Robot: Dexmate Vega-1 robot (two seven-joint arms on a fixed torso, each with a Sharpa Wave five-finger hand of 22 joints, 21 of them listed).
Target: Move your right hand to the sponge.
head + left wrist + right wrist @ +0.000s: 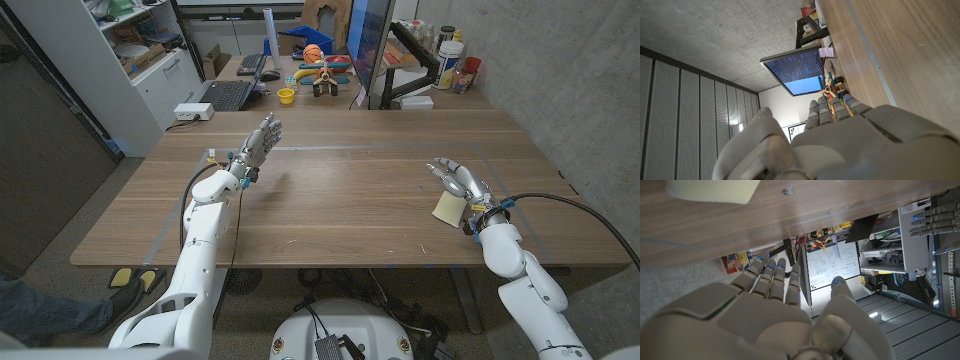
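Observation:
A pale yellow sponge (448, 207) lies on the wooden table (340, 200) near its right front part. My right hand (462, 182) is just beside it on the far right side, fingers spread and holding nothing; whether it touches the sponge I cannot tell. In the right wrist view the sponge (712, 191) shows at the picture's edge on the tabletop, a little way off my right hand (775, 320), whose fingers reach past it. My left hand (258, 142) is raised over the table's left part, fingers straight and apart, empty. The left hand (830, 145) fills the lower left wrist view.
Light tape lines (340, 150) mark a rectangle on the table. Behind the far edge stand a monitor (372, 45), a laptop (228, 95), a yellow cup (286, 96) and small toys (322, 70). A white shelf unit (130, 60) stands at the left.

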